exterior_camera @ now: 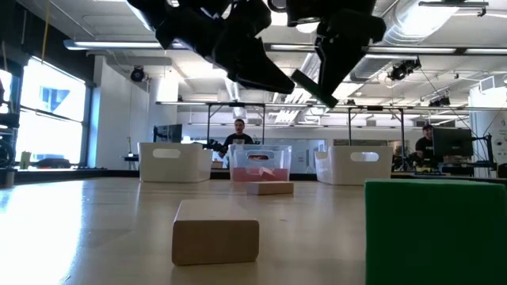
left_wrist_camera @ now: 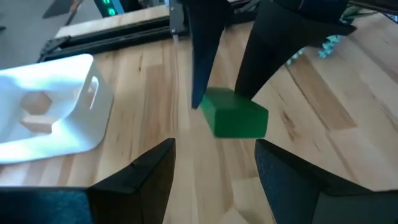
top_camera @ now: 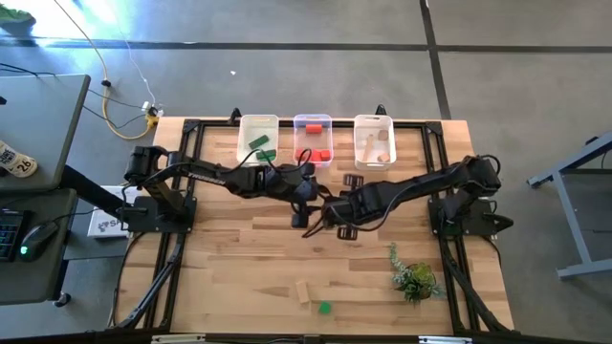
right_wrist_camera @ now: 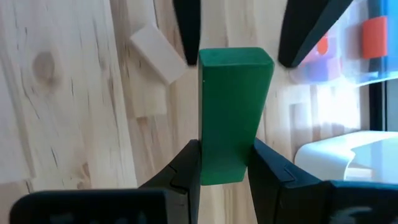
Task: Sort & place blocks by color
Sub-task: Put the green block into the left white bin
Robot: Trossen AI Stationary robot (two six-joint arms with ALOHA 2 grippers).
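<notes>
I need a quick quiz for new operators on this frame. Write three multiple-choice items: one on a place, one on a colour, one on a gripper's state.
1. Where do the three bins stand?
A. Along the table's far edge
B. Beside the plant
C. Under the left arm's base

2. What colour is the block held by the right gripper?
A. Red
B. Pale wood
C. Green

3. How is the left gripper?
A. Shut on a red block
B. Open, holding nothing
C. Shut on the plant

Key: 1 A, the high view shows all three bins in a row at the table's far edge. 2 C, the right wrist view shows a green bar pinched between its fingers. 3 B, the left wrist view shows its fingers spread wide, with the green block ahead of them in the other gripper.
</notes>
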